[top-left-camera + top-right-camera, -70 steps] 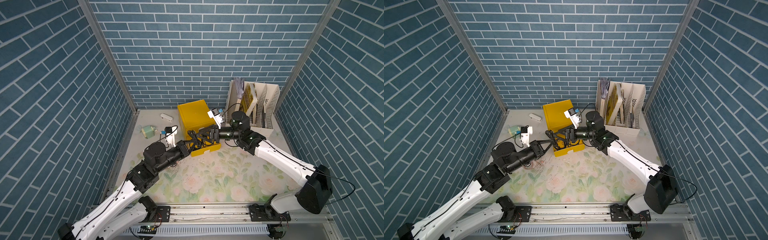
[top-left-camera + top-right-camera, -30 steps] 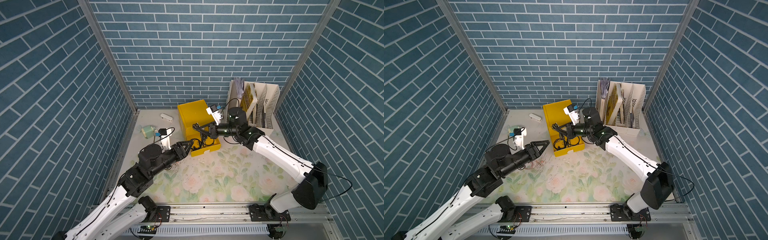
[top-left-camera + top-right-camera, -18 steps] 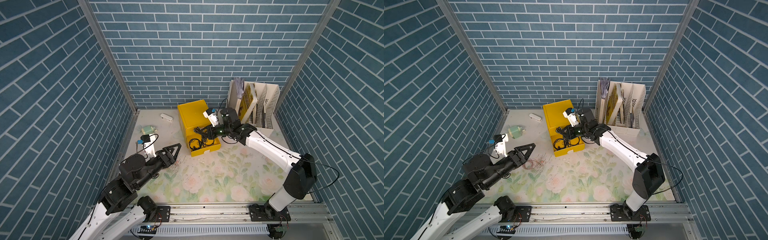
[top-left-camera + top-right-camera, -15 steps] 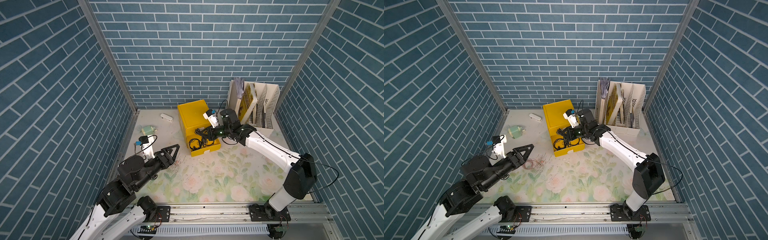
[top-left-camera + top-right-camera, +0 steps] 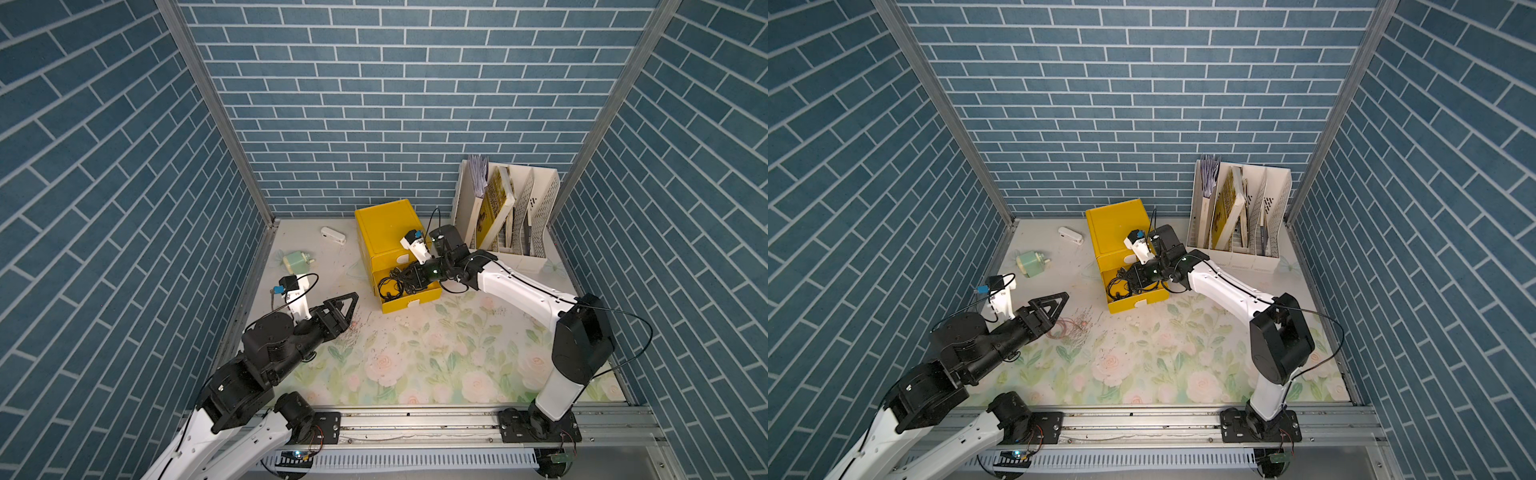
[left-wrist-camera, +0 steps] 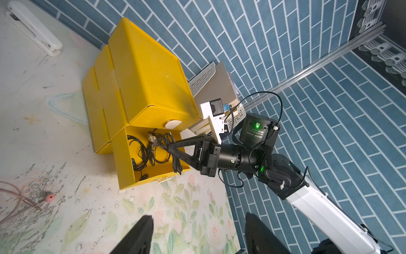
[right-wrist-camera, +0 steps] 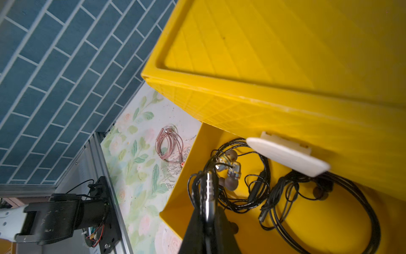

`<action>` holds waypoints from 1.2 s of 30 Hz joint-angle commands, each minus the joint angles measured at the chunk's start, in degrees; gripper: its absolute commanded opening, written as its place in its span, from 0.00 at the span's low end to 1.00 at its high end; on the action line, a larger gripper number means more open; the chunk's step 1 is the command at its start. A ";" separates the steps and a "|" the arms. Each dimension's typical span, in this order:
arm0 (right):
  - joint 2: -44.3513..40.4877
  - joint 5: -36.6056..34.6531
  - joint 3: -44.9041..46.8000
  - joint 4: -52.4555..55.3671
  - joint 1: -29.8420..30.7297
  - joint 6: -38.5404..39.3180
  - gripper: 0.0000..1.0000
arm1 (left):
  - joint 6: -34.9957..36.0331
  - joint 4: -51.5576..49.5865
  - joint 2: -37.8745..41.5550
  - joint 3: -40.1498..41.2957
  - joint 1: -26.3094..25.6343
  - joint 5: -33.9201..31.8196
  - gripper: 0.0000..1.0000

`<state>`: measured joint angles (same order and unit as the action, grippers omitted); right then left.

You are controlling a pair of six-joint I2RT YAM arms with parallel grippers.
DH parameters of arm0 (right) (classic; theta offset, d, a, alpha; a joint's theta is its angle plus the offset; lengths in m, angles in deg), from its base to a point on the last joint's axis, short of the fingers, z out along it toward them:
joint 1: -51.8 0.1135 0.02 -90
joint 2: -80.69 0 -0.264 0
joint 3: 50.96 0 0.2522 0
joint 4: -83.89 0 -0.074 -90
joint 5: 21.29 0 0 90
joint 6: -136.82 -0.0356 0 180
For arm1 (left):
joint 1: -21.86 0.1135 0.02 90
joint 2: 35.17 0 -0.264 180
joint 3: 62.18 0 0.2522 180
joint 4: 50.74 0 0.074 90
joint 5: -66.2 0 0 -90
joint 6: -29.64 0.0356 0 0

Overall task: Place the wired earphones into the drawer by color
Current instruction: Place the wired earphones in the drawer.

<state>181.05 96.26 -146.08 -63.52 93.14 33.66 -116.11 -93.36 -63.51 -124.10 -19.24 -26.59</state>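
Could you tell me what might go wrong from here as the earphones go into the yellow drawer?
1. The right hand is shut on a black earphone cable whose loops hang near the rim of the open drawer. If released here, they could drape outside and block closing.
2. That cable sits among the black earphones inside, so pulling away could drag them out.
3. The pinkish earphones lie outside, and the open left hand might put them in with the black ones.

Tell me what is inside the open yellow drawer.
Tangled black earphones lie in the open drawer; the right gripper is shut on one cable. The drawer's rear is hidden under the cabinet.
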 commanded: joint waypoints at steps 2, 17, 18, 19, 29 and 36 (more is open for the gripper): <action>1.44 -2.60 -0.65 0.48 0.22 4.20 0.00 | -0.71 0.08 0.03 2.73 0.23 -0.14 0.71; 4.15 -6.06 2.04 -1.73 0.44 5.26 0.14 | -6.03 -3.71 -2.94 11.18 0.23 -5.37 0.72; 3.98 -6.19 2.26 -1.74 0.48 5.18 0.17 | -6.89 -5.00 -3.41 11.54 0.23 -6.44 0.72; 3.68 -6.19 2.49 -1.90 0.58 5.02 0.21 | -8.14 -6.51 -3.99 11.90 0.23 -7.66 0.73; -1.95 -4.95 3.68 -2.60 0.61 2.86 0.48 | -10.35 -6.01 -9.90 10.90 0.30 -11.70 0.74; -19.48 -10.15 15.92 -9.26 1.46 -4.57 0.46 | 9.88 -4.25 -23.31 -10.78 2.19 -18.92 0.73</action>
<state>169.92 89.64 -134.46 -68.66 93.82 34.05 -117.90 -100.48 -83.31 -127.80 -18.30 -40.86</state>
